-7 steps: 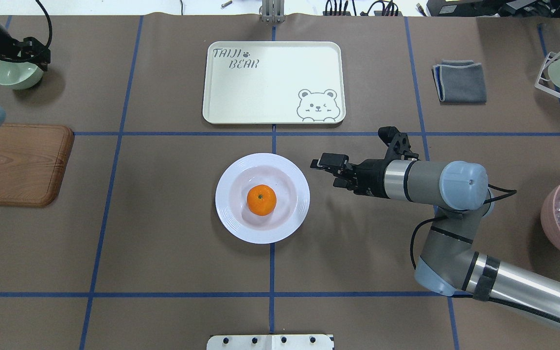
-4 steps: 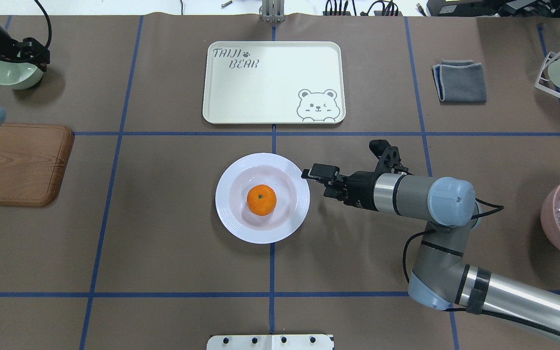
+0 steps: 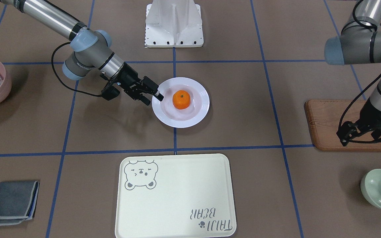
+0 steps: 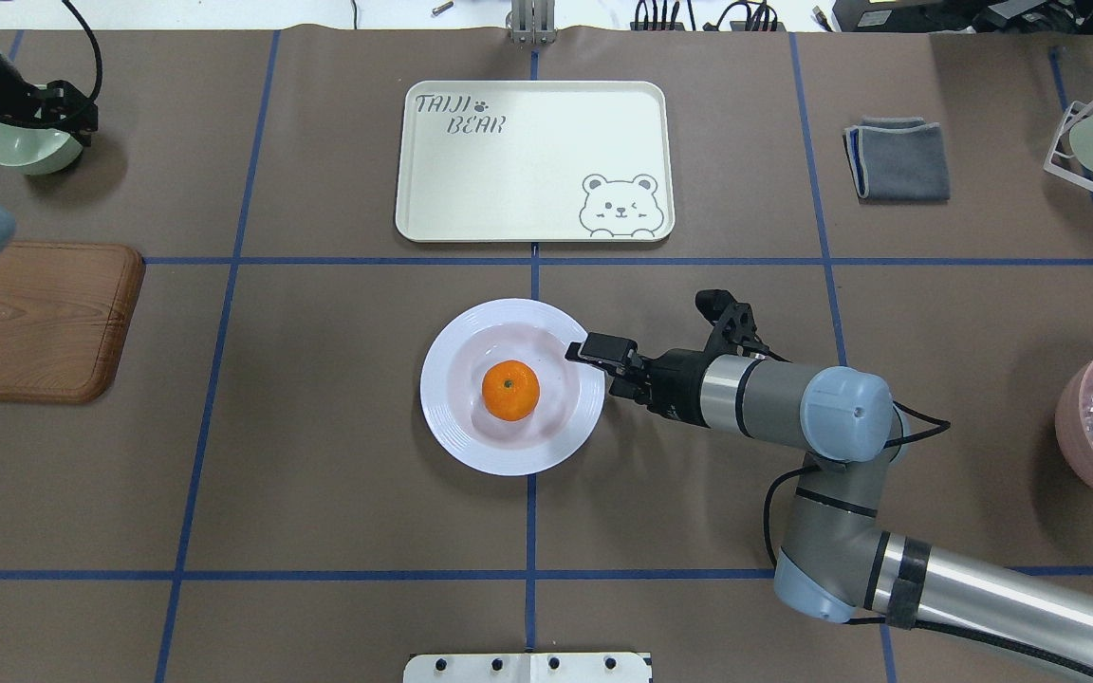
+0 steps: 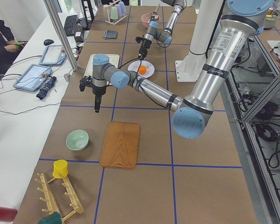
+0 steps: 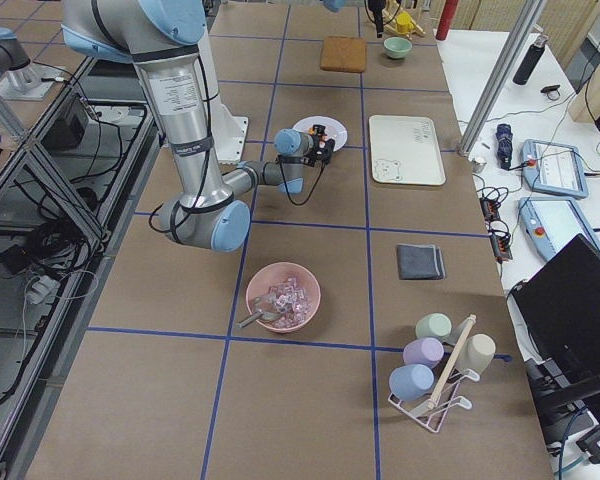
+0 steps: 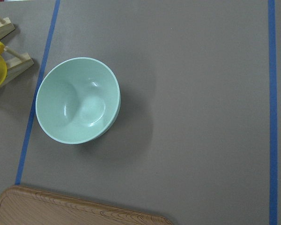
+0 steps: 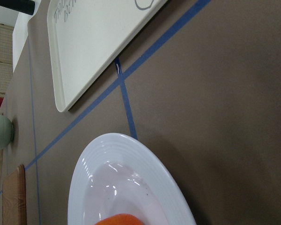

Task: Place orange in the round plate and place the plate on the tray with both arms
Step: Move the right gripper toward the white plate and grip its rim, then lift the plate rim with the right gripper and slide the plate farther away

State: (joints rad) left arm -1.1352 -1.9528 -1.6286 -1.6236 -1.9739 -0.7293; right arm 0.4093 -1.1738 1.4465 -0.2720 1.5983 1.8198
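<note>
At the round plate [image 4: 456, 441], right gripper [image 4: 590, 364] gapes over its rim, empty; orange [image 4: 510, 391] lies inside.

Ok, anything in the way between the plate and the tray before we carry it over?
Nothing visible. Between the round plate and the tray there is only bare table crossed by a blue tape line. The tray holds nothing. The orange sits in the plate.

Silver-grey jointed arms [image 4: 983, 593] with light-blue joint caps [image 4: 845, 413], looping black cables [image 4: 768, 493], black two-finger claws [image 4: 592, 365], white base [image 3: 174, 23].
</note>
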